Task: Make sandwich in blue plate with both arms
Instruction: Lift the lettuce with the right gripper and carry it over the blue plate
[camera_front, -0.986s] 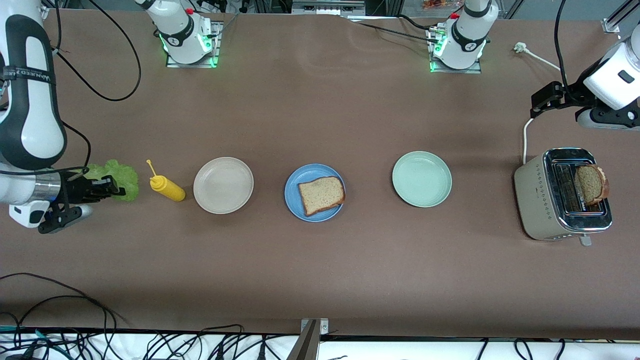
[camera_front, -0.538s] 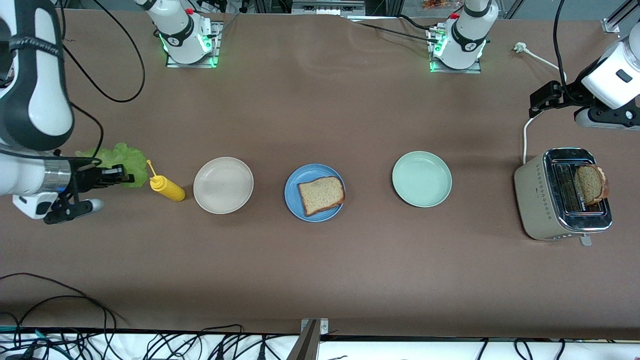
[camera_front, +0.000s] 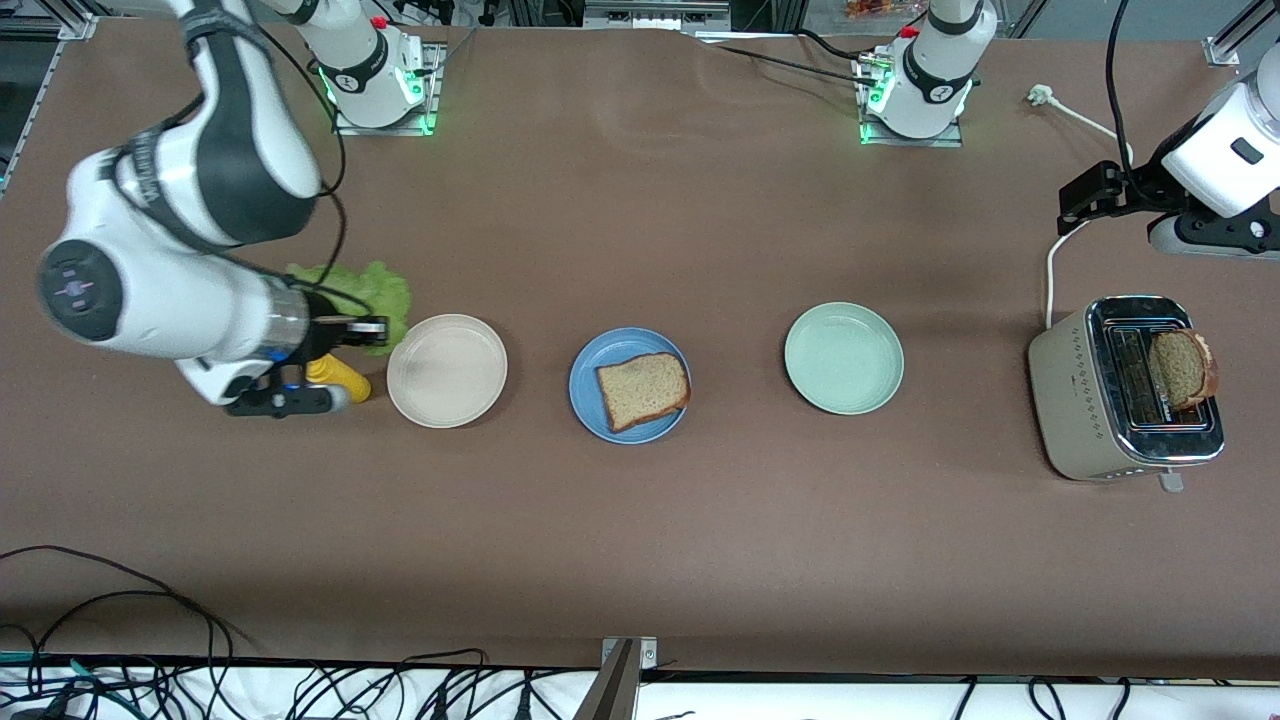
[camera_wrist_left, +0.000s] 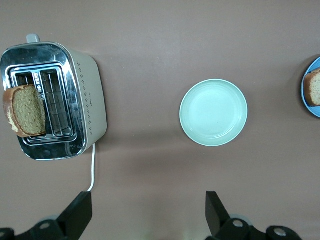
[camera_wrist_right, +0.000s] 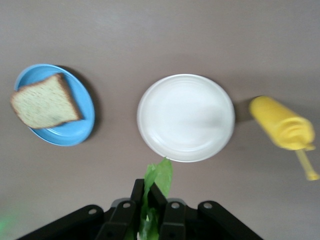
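Over tabletop (camera_front: 640, 540) beside beige plate (camera_front: 447, 370), toward right arm's end: my right tool (camera_front: 372, 327), fingers clamped on lettuce leaf (camera_front: 372, 290). Leaf's long axis runs out along fingers; its base hidden between them in right wrist view. Yellow squeeze bottle (camera_front: 337, 376) mostly hidden under my wrist. No readable writing anywhere. Blue plate (camera_front: 590, 395) at table middle, one bread slice (camera_front: 643, 389) flat on it. Second slice (camera_front: 1182, 368) stands in toaster (camera_front: 1070, 400). Left tool (camera_front: 1085, 198) waits above toaster end, fingers spread wide, holding nothing. Green plate (camera_front: 843, 357) bare.
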